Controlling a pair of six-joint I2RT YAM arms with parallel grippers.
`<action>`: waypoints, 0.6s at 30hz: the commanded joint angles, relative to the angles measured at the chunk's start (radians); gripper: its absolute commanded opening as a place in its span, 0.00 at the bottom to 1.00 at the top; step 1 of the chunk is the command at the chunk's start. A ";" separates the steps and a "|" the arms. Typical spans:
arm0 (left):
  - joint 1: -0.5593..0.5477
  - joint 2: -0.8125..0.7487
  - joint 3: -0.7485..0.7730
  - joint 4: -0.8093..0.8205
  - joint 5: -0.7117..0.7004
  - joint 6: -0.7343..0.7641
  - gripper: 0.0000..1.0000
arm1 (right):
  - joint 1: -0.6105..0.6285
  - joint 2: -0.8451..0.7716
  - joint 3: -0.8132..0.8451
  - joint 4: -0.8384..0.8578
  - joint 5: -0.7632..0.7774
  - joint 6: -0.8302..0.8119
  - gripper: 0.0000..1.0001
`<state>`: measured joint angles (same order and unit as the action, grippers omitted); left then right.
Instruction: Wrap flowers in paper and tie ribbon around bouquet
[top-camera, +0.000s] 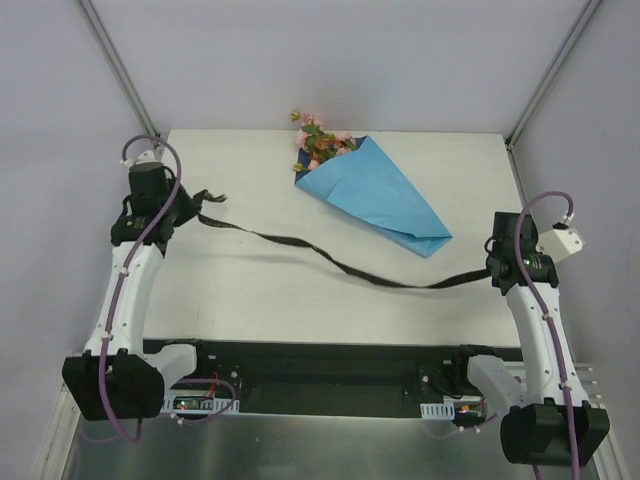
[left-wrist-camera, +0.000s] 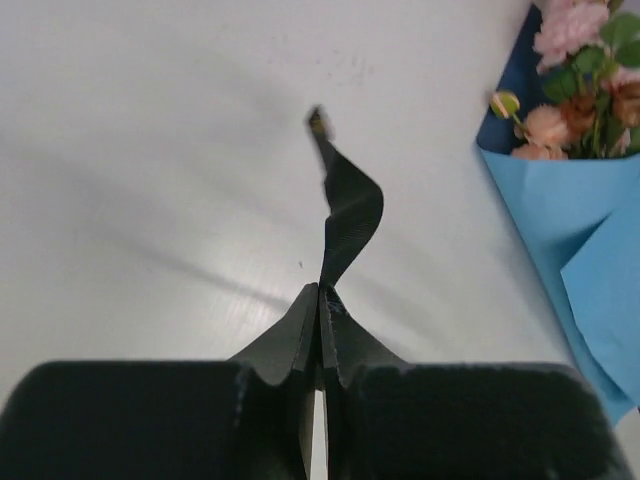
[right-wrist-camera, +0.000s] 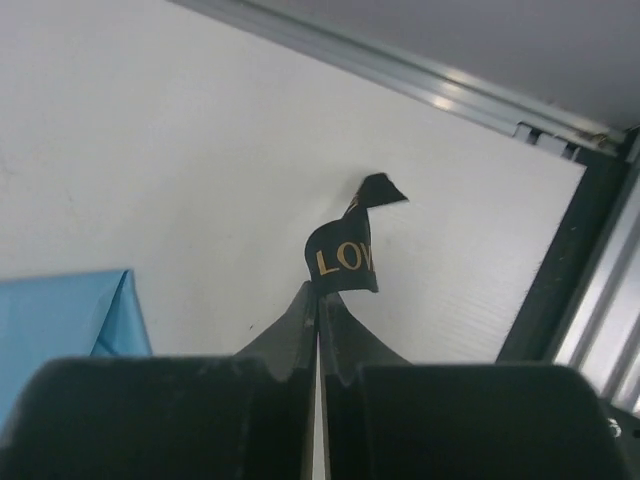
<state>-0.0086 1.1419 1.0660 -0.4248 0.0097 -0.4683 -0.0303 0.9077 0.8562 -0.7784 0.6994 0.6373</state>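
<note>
Left gripper (top-camera: 193, 213) and right gripper (top-camera: 490, 270) each pinch one end of the ribbon (top-camera: 330, 258), strung nine to three. The bouquet (top-camera: 380, 195) lies beyond at twelve o'clock, its tip nearer the right.

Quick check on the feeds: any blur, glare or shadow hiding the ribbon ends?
Top external: even light, ribbon sharp, faint shadow beneath it on the table. Left wrist: ribbon tip blurred, pale glare streak on the table near the left gripper. Right wrist: gold lettering legible, right gripper dark and soft-edged.

Left pincer (left-wrist-camera: 320, 292), right pincer (right-wrist-camera: 318, 292): both clamped.
</note>
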 joint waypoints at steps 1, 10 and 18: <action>0.224 -0.037 -0.051 -0.061 0.114 -0.139 0.00 | -0.020 0.035 0.108 -0.025 0.169 -0.149 0.00; 0.466 0.096 -0.063 -0.051 0.276 -0.234 0.00 | -0.052 0.330 0.227 0.025 0.000 -0.240 0.00; 0.467 0.111 -0.181 0.035 0.223 -0.227 0.00 | -0.074 0.499 0.198 0.070 -0.069 -0.241 0.00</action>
<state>0.4583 1.2533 0.9199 -0.4377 0.2489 -0.6846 -0.0921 1.3483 1.0443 -0.7345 0.6682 0.4171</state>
